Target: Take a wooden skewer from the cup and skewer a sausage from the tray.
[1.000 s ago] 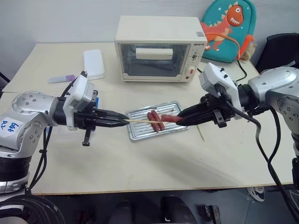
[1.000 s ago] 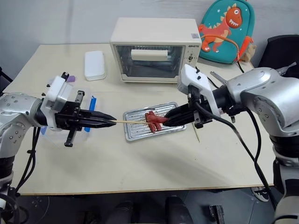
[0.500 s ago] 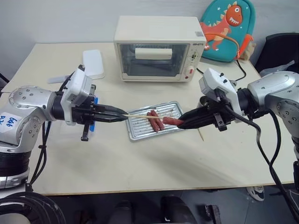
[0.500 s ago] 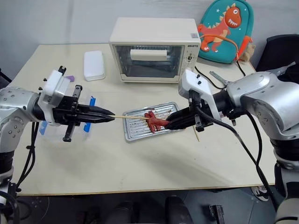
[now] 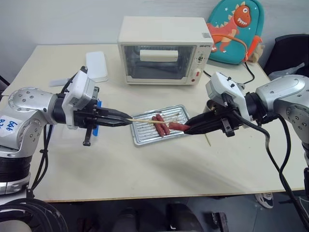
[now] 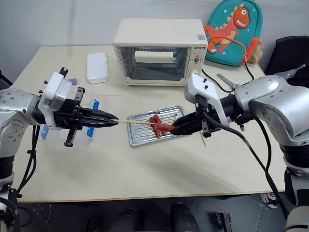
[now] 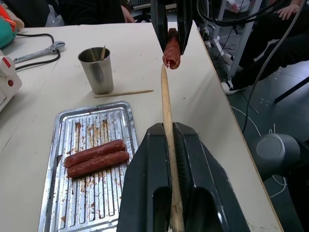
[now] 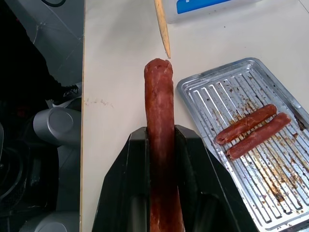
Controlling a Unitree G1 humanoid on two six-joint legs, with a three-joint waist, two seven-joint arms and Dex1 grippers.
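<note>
My left gripper (image 5: 128,121) is shut on a wooden skewer (image 7: 165,96) that points level toward my right gripper (image 5: 186,130). That one is shut on a reddish-brown sausage (image 8: 159,121), held end-on toward the stick above the table. The skewer's tip (image 8: 163,34) sits right at the sausage's end (image 7: 171,48); I cannot tell whether they touch. Below them the silvery tray (image 5: 142,137) holds two more sausages (image 7: 96,157) side by side. The steel cup (image 7: 97,70) stands beyond the tray with a skewer in it.
A loose skewer (image 7: 123,93) lies on the table beside the cup. A cream toaster oven (image 5: 165,48) stands at the back, a white box (image 5: 96,65) to its left and a dinosaur backpack (image 5: 236,29) at the far right. A clear box with blue clips (image 6: 91,118) sits behind my left gripper.
</note>
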